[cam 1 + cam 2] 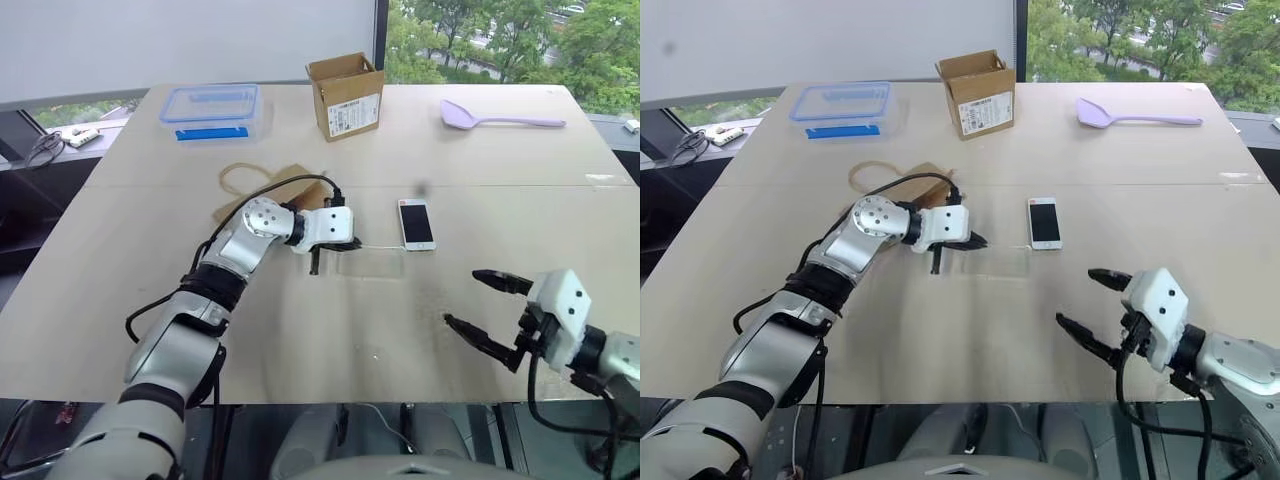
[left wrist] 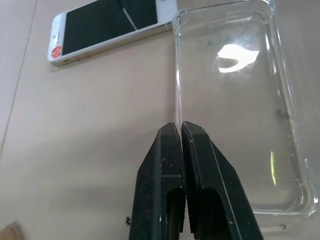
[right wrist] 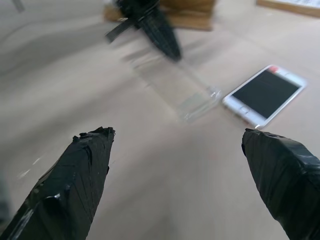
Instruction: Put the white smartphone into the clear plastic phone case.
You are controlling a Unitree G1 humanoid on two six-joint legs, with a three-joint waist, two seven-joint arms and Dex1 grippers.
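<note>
The white smartphone (image 1: 416, 224) lies face up on the tan table, dark screen showing. Just to its near left the clear plastic phone case (image 1: 372, 262) lies flat, open side up, one corner close to the phone (image 2: 110, 25). My left gripper (image 1: 347, 243) is shut, and its tips (image 2: 181, 126) sit right on the long rim of the case (image 2: 235, 100) that is nearer the phone. They pinch that rim. My right gripper (image 1: 463, 298) hangs wide open and empty nearer the table's front edge, pointing toward the case (image 3: 175, 87) and the phone (image 3: 265, 95).
A brown paper bag (image 1: 285, 185) lies behind my left wrist. At the back of the table (image 1: 120, 290) stand a clear box with a blue lid (image 1: 212, 110) and an open cardboard box (image 1: 346, 95). A lilac spatula (image 1: 500, 118) lies at the back right.
</note>
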